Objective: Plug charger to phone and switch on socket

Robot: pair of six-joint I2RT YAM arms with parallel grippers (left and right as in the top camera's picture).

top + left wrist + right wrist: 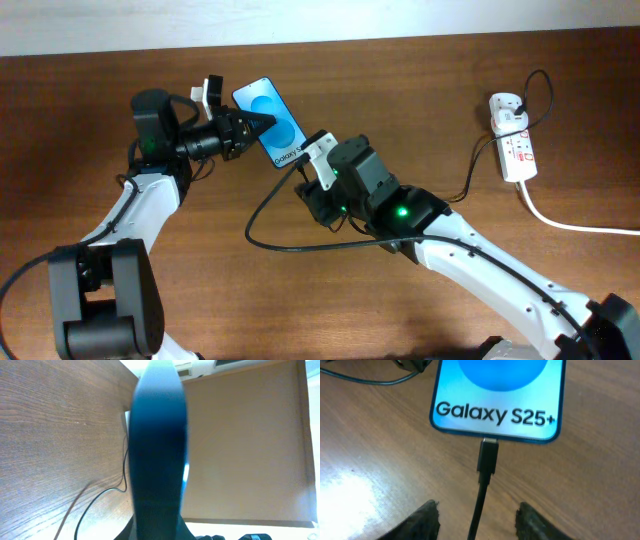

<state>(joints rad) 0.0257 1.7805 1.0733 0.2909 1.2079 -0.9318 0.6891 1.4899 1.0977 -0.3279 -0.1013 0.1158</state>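
We brace the phone, left fingers clamped on it; charger tip sits at its port; right fingers spread, released.

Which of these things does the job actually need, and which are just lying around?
Needed: Galaxy S25+ phone, black charger cable, white socket strip, left end effector, right end effector.
Just there: wooden table.

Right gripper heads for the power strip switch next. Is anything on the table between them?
Nothing solid. Only the black charger cable runs across the table between the right gripper and the power strip, from the phone toward the white plug. The gripper's own arm also lies on that side.
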